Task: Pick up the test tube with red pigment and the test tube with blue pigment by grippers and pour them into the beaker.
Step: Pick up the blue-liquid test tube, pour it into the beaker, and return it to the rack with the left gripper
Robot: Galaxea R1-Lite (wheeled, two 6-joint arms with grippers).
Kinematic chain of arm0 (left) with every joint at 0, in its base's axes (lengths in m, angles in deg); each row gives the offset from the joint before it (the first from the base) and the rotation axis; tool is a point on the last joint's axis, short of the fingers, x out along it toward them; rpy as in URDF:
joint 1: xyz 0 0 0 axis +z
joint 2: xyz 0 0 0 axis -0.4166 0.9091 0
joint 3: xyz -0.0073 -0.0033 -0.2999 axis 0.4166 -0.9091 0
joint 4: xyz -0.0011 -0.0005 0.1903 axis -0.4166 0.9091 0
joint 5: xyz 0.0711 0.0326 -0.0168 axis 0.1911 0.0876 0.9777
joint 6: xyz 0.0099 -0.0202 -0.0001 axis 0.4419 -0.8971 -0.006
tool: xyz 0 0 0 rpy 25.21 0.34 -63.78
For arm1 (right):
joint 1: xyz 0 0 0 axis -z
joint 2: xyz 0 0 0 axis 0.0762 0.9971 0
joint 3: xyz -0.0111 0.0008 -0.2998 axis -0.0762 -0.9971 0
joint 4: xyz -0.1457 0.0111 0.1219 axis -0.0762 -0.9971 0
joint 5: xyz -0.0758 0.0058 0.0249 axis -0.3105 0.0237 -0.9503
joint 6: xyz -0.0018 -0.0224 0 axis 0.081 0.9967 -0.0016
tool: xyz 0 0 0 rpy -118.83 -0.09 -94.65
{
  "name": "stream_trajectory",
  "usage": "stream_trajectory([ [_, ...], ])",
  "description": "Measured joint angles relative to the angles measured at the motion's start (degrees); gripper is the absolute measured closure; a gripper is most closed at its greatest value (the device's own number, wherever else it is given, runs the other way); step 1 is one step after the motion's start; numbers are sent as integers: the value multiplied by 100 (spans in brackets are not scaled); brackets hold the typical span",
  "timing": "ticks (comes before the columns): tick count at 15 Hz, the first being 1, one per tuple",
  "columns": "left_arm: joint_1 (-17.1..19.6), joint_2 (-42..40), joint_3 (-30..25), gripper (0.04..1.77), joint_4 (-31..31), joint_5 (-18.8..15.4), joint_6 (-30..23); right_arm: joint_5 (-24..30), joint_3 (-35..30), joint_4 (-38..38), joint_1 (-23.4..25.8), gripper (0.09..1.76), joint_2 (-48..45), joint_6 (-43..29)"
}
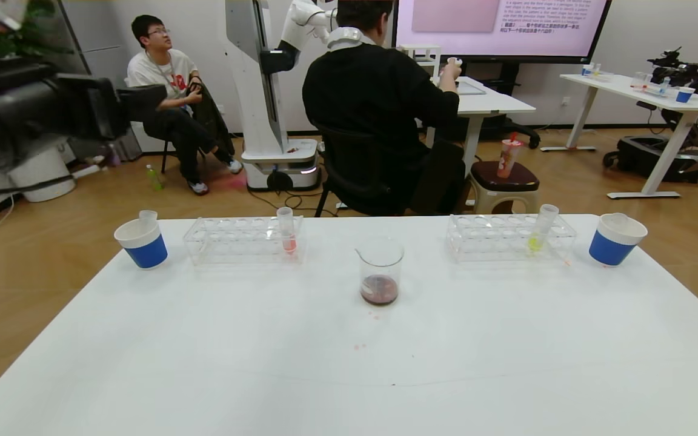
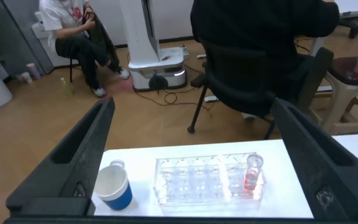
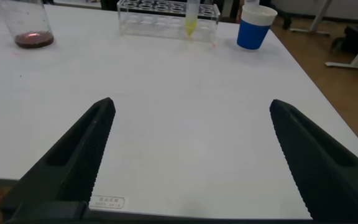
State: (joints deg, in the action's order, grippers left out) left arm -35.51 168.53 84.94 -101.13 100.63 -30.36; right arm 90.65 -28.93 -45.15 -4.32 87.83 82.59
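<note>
The right tool (image 3: pixel 188 155) stands wide open with nothing between its fingers, held low over a bare stretch of the white counter (image 1: pixel 349 363) near the robot's side; the right arm itself is out of the head view. Ahead of it lies the beaker (image 3: pixel 27 25), well apart, and farther on a clear rack (image 3: pixel 166 9) with a tube of yellow-green liquid (image 3: pixel 191 18) and a blue-and-white paper cup (image 3: pixel 253 28) beside it.

The left tool (image 2: pixel 188 155) is likewise spread wide and empty. It hangs high at the counter's near left, pointing about level, with another clear rack (image 2: pixel 207 183) ahead and below, a blue-and-white cup (image 2: pixel 114 186) next to it, and a tube of pink-red liquid (image 2: pixel 252 176) standing upright in the rack's end nearer the counter's middle. The left arm (image 1: pixel 22 115) shows in the head view as a dark bulk raised at the upper left.

In the head view the beaker (image 1: pixel 380 269) stands near the counter's middle, between the two racks and a little nearer the robot, with dark reddish-purple liquid in its bottom. A few pink drops (image 1: pixel 361 346) mark the counter in front of it. No tube with vivid red or blue liquid can be made out. Beyond the counter, two people sit on chairs.
</note>
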Motion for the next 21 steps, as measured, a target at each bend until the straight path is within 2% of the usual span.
stream_trajectory([
  [2, -55, -907, -188, 6, 785, 145, 179, -1, 0, 0, 0, 11, 0, 2],
  [5, -93, -2277, -374, 6, 2355, 691, 252, 0, 0, 2, 0, 11, 0, 2],
  [8, -66, -3473, -527, 6, 3472, 916, 300, 0, 0, 0, 2, 11, 0, 2],
  [10, -40, -4094, -574, 6, 3899, 926, 402, 0, 0, 0, 2, 11, 0, 0],
  [13, 196, -4859, -612, 6, 4164, 898, 1003, 0, 0, 0, 2, 11, 0, 0],
  [15, 511, -5248, -681, 6, 4235, 556, 1201, 0, 0, 0, 2, 11, 0, 0],
  [18, 833, -5967, -1122, 6, 4236, -89, 1137, 0, 0, 0, 0, 11, 0, 0],
  [19, 894, -6246, -1298, 6, 4213, -400, 1017, 0, 0, 0, 0, 11, 0, 0],
  [21, 984, -6794, -1626, 6, 4139, -1353, 302, 0, 0, 0, 0, 11, 0, 0],
])
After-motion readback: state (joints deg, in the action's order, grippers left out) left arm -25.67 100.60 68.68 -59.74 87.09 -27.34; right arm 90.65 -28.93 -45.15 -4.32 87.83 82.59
